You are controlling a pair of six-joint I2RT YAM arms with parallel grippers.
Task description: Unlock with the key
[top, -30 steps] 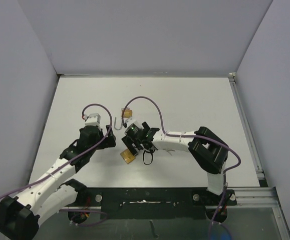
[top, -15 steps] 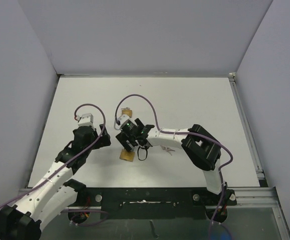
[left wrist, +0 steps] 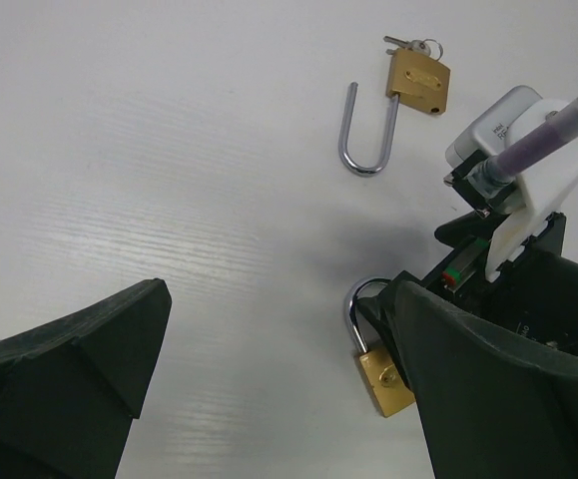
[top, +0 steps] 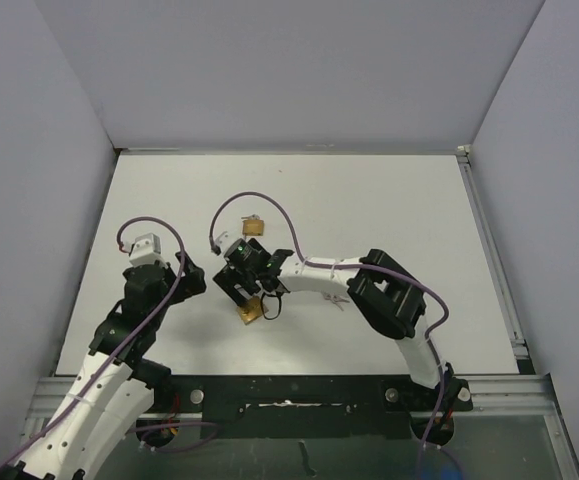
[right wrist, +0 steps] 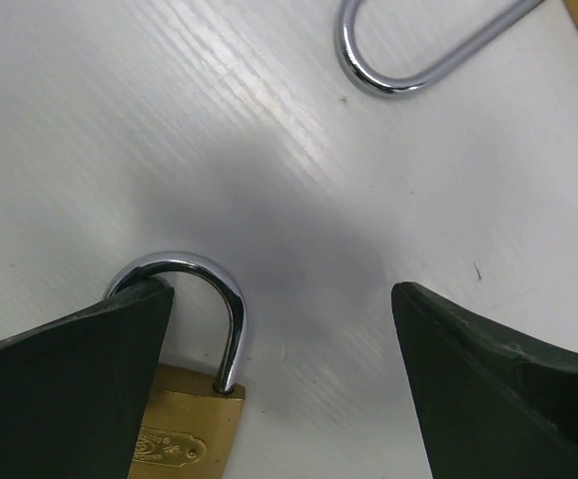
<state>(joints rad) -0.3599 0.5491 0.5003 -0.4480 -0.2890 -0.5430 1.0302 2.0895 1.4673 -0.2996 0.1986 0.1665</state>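
Sliding left across the counter, the right claw, spread wide and empty, now hovers over the near padlock, seemingly next; the left claw, also released, has withdrawn near-left. The far padlock lies open, key inserted.

My left arm is raised, left pincer gaping wide; my right arm stretches leftward, right pincer spread wide, pointing down.
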